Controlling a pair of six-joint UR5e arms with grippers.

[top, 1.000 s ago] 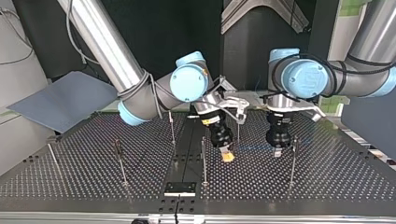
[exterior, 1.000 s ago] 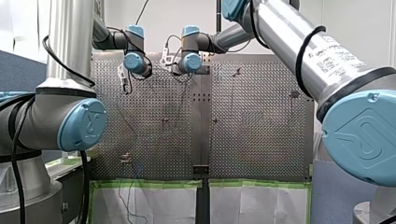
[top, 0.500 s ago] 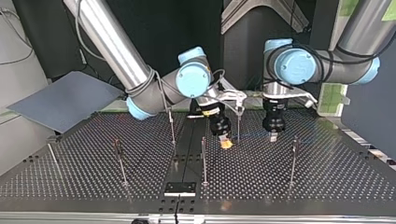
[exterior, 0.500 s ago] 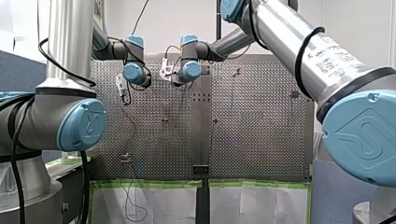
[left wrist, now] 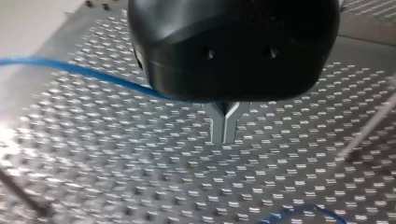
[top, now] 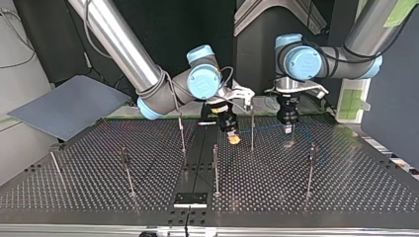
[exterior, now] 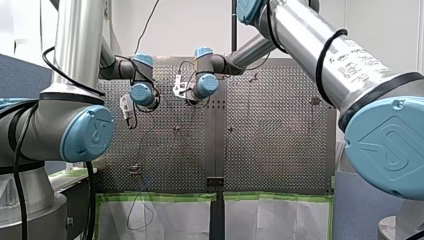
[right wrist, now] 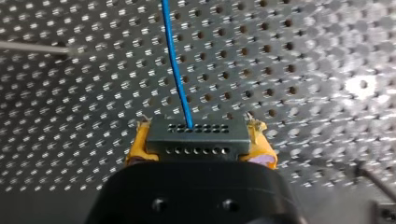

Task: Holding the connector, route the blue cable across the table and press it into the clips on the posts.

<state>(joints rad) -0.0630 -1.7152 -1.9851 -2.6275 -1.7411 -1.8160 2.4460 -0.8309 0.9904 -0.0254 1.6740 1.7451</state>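
Shiny perforated metal table (right wrist: pixel 303 56), glossy blue cable (right wrist: pixel 173 60) (plastic-looking), matt black connector (right wrist: pixel 196 140)

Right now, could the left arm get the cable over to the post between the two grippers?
Probably yes. My left gripper, shut on the blue cable, hangs beside that post with only bare table between; my right gripper holds the connector on the post's other side.

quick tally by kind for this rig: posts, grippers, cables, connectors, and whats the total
posts: 6
grippers: 2 (left gripper, right gripper)
blue cable: 1
connector: 1
total: 10
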